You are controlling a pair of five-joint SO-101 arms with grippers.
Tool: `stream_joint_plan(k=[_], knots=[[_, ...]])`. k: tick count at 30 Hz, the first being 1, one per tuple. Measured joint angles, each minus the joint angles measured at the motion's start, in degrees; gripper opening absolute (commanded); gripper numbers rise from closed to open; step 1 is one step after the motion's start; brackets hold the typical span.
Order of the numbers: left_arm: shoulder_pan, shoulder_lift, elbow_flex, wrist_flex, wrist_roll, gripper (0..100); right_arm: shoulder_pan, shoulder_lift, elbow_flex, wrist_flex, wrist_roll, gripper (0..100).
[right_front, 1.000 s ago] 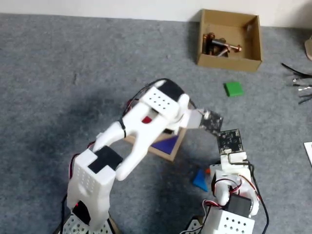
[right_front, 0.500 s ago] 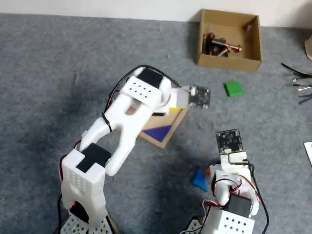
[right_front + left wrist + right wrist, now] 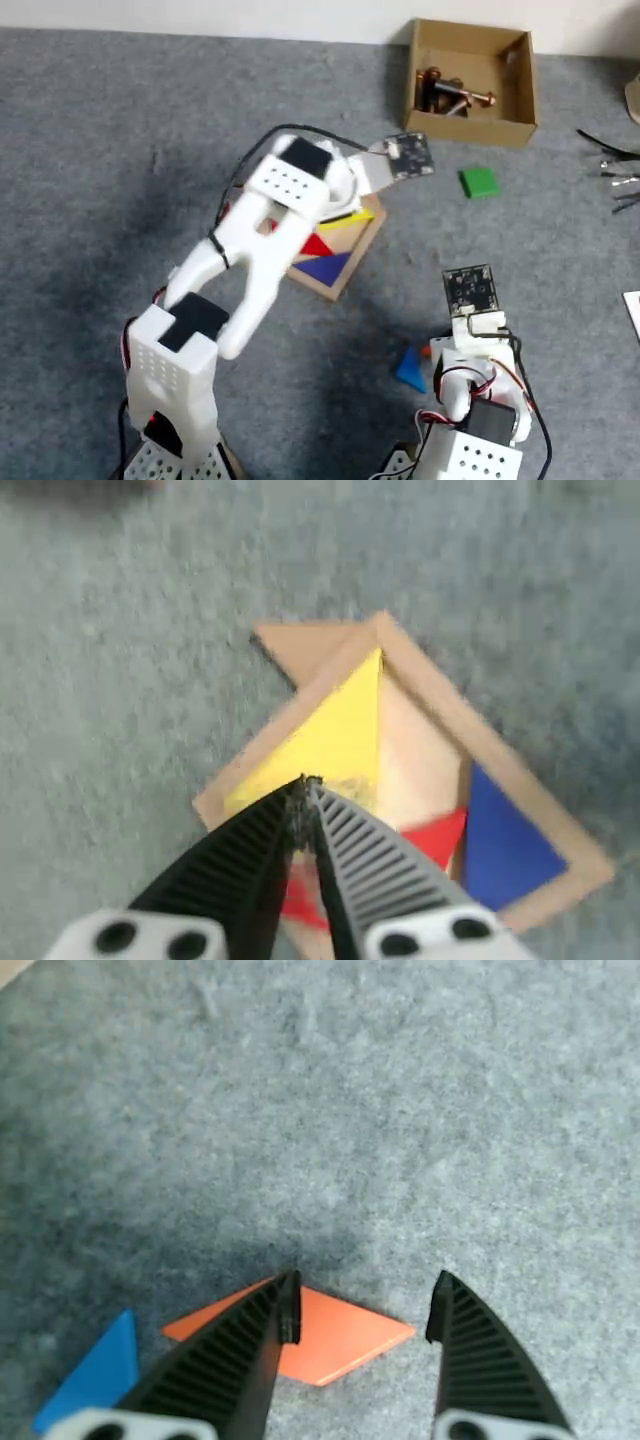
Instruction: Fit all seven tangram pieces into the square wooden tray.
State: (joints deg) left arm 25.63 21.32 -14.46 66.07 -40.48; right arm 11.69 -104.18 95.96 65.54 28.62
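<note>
Left jaws, closed, have swung over the tray's (image 3: 450, 700) yellow piece (image 3: 330, 730); right jaws gape above the orange piece (image 3: 325, 1335).

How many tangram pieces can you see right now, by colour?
Yellow piece: 1
Red piece: 1
Dark blue piece: 1
Light blue piece: 1
Green piece: 1
Orange piece: 1
Brown piece: 1
Total: 7
</note>
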Motion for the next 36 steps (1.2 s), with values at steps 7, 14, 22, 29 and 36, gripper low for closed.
stream_joint_plan(k=[7,14,22,29,36], knots=[[1.7,0.0,0.0,-2.6,4.2,0,0.0,0.0,0.0,0.0,0.0,20.3],[1.7,0.0,0.0,6.7,4.2,1,0.0,0.0,0.0,0.0,0.0,20.3],[-0.7,0.0,0.0,17.1,-12.2,1,0.0,0.0,0.0,0.0,0.0,20.3],[-1.8,0.0,0.0,23.4,-28.2,1,0.0,0.0,0.0,0.0,0.0,20.3],[-9.7,0.0,0.0,24.1,-28.7,1,0.0,0.0,0.0,0.0,0.0,20.3]])
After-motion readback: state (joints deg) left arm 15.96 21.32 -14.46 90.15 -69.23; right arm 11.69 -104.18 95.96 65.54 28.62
